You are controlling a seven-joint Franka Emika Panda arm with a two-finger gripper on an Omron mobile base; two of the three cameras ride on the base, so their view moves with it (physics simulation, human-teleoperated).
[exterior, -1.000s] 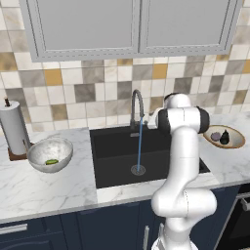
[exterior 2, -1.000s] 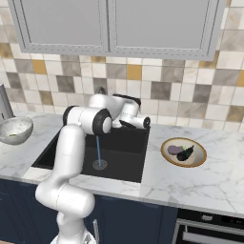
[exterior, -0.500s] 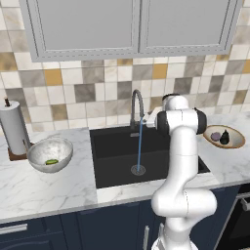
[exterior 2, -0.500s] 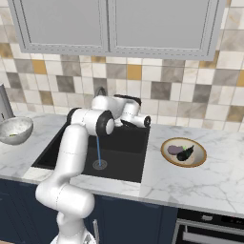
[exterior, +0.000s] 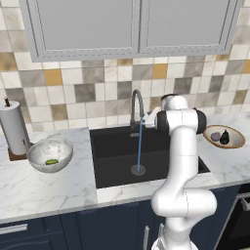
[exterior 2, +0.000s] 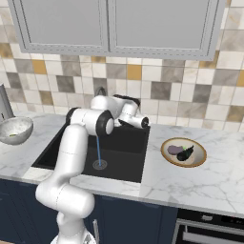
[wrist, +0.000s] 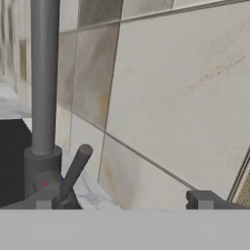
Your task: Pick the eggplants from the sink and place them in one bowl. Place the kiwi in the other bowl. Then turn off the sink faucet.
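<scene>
— Dark-grey metal, that is your sink faucet point(exterior: 137, 108): it stands at the back edge of the sink point(exterior: 117, 161), and a thin blue stream point(exterior: 139, 146) runs from its spout down to the round drain point(exterior: 138, 170).

— And where do you see the gripper?

— Your gripper point(wrist: 122, 200) sits right at the faucet's base, jaws spread wide with nothing between them. In the hand view the left fingertip point(wrist: 44, 200) is against the base block, beside the slanted lever point(wrist: 76, 168); the right one is well clear, facing the wall tiles point(wrist: 180, 97).

— The eggplants?

— You have both eggplants point(exterior 2: 182, 151) lying in the shallow tan bowl point(exterior 2: 199, 157) on the counter point(exterior 2: 200, 181) right of the sink, the mauve one touching the black one.

— The kiwi?

— It point(exterior: 51, 161) rests in the speckled grey-white bowl point(exterior: 36, 151) near the counter's left end, just beside the paper towel roll point(exterior: 13, 128) that stands behind it.
</scene>
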